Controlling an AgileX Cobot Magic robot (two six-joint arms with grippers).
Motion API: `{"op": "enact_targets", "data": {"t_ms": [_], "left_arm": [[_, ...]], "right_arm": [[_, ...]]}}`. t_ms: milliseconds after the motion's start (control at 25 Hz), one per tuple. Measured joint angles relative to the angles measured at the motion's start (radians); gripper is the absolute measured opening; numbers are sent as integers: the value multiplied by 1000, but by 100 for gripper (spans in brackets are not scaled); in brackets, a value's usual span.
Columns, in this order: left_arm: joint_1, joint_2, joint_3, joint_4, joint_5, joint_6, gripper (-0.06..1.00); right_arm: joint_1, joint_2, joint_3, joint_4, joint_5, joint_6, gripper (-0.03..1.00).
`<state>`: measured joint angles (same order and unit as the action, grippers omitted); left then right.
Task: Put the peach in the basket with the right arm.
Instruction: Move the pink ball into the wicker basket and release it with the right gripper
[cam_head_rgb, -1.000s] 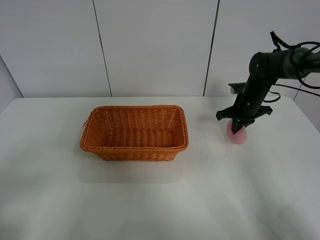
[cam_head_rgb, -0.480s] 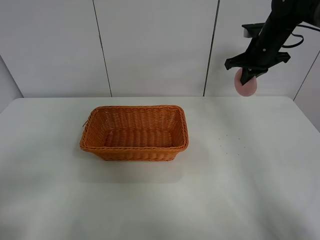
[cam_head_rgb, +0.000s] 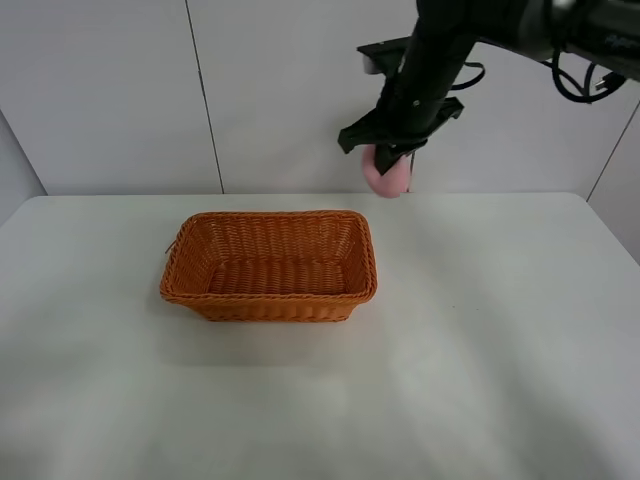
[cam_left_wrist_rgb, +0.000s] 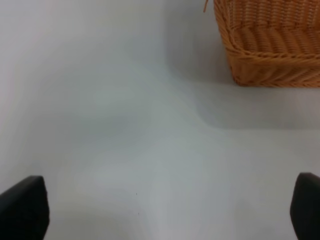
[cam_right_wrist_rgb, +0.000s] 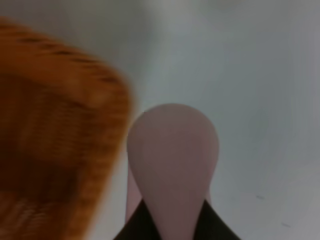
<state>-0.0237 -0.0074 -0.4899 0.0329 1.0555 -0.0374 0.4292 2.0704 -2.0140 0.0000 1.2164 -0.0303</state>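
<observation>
White wall panels (cam_head_rgb: 300, 90) with dark seams at the back, white table (cam_head_rgb: 480, 380) in front.

Basket (cam_head_rgb: 268, 264) sits left of centre on the table, long side toward the high camera, upright, with only bare weave visible inside.

Right arm (cam_head_rgb: 440, 60) reaches in from the upper right and crosses the middle, well above the table. Its right fingers (cam_head_rgb: 405, 150) point down and are closed on the peach (cam_head_rgb: 386, 178), pinching its upper part. The lower part of the fruit hangs free below the tips.

From the high camera I see the peach in the air against the wall, above and just beyond the basket's far right corner. It is not over the basket's opening.

On the right wrist camera the peach (cam_right_wrist_rgb: 172, 160) fills the middle, with dark right fingers (cam_right_wrist_rgb: 135, 227) at its base. The basket (cam_right_wrist_rgb: 50, 140) is a blurred orange mass just beside it, and table (cam_right_wrist_rgb: 240, 75) shows on the other side. The rim is too blurred for me to tell how near it is.

On the left wrist camera the left fingers (cam_left_wrist_rgb: 22, 207) are spread wide at the two frame corners, with plain table (cam_left_wrist_rgb: 125, 125) between them. One corner of the basket (cam_left_wrist_rgb: 270, 45) is in view, well apart from them. That arm does not appear in the high view.
</observation>
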Motion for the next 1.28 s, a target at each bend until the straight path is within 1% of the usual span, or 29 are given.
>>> {"op": "enact_targets", "data": {"t_ms": [160, 320, 440, 480, 600, 640, 720, 840, 920, 1000, 1040, 1200, 1280], "left_arm": [[0, 0, 0, 0, 0, 0, 99], [0, 0, 0, 0, 0, 0, 99], [0, 0, 0, 0, 0, 0, 99], [0, 0, 0, 0, 0, 0, 99], [0, 0, 0, 0, 0, 0, 99], [0, 0, 0, 0, 0, 0, 99], [0, 0, 0, 0, 0, 0, 99], [0, 0, 0, 0, 0, 0, 99], [0, 0, 0, 0, 0, 0, 99], [0, 0, 0, 0, 0, 0, 99], [0, 0, 0, 0, 0, 0, 99], [0, 0, 0, 0, 0, 0, 99], [0, 0, 0, 0, 0, 0, 99]], "right_arm": [[127, 14, -2, 6, -10, 4, 0], [226, 71, -3, 7, -64, 8, 0], [263, 147, -3, 9, -144, 8, 0], [270, 192, -3, 10, -199, 8, 0], [270, 255, -3, 9, -254, 11, 1], [270, 272, -3, 9, -262, 11, 5], [270, 286, -3, 10, -264, 18, 17], [270, 291, -3, 14, -243, 30, 44], [270, 291, -3, 16, -238, 41, 58], [267, 286, -6, 18, -227, 57, 65], [264, 284, -15, 18, -209, 62, 66], [251, 284, -124, 19, -100, 72, 68], [243, 284, -216, 15, -44, 72, 68]]}}
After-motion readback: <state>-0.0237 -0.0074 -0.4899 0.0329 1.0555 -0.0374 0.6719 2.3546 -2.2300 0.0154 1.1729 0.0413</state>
